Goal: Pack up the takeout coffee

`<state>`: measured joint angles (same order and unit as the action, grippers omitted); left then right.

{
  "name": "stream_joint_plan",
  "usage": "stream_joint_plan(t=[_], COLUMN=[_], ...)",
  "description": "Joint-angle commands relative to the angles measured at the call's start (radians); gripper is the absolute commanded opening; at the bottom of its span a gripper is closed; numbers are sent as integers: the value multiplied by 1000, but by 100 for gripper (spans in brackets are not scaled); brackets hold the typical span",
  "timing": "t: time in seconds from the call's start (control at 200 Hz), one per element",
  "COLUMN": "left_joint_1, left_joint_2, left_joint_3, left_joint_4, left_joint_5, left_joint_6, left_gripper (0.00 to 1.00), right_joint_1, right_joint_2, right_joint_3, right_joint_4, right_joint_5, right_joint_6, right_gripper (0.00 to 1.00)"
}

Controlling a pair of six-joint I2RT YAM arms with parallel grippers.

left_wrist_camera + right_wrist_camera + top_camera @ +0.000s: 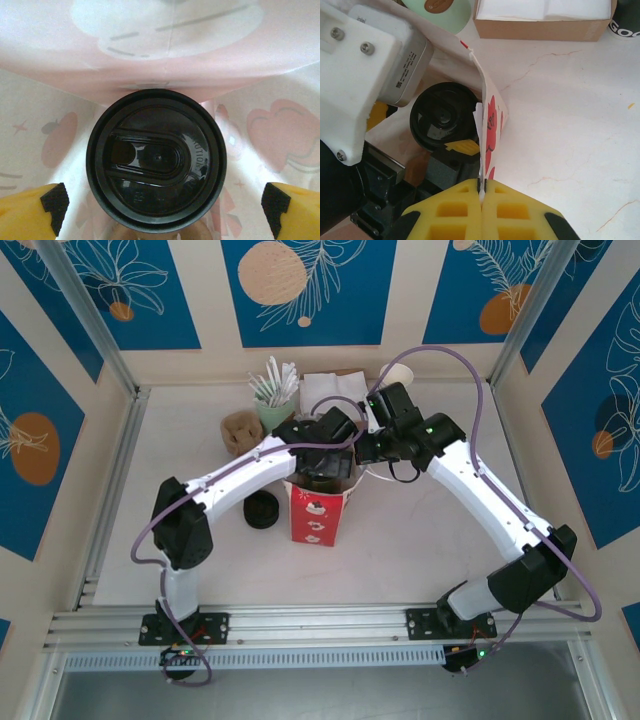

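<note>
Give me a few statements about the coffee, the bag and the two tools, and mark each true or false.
1. The takeout coffee is inside the red paper bag. True.
2. The left tool is clamped on the coffee. False: its fingers stand wide apart on either side of the black lid, not touching it.
3. The right tool pinches the bag's edge. True.
4. The bag lies flat on the table. False: it stands upright.
5. The loose black disc is in the bag too. False: it lies on the table, left of the bag.
</note>
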<state>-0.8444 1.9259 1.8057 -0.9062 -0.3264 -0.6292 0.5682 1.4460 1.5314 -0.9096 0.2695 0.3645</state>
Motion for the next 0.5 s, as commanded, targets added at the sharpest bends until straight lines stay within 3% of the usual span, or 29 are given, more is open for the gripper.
stream_joint_plan(t=[0.0, 0.495], left_joint_1=[8, 9], left_joint_2=[-63, -98], left_joint_3=[44, 46], left_joint_4=[-9, 47], left_joint_5=[-38, 2], left_joint_6=[-20, -56], left_gripper=[100, 100], right_joint_1=[6, 9], right_joint_2=[-4, -12], right_joint_3=[20, 43], right_joint_4=[-32, -35], right_joint_5=[50, 73], right_joint_6=[-7, 15], right_gripper=[5, 4])
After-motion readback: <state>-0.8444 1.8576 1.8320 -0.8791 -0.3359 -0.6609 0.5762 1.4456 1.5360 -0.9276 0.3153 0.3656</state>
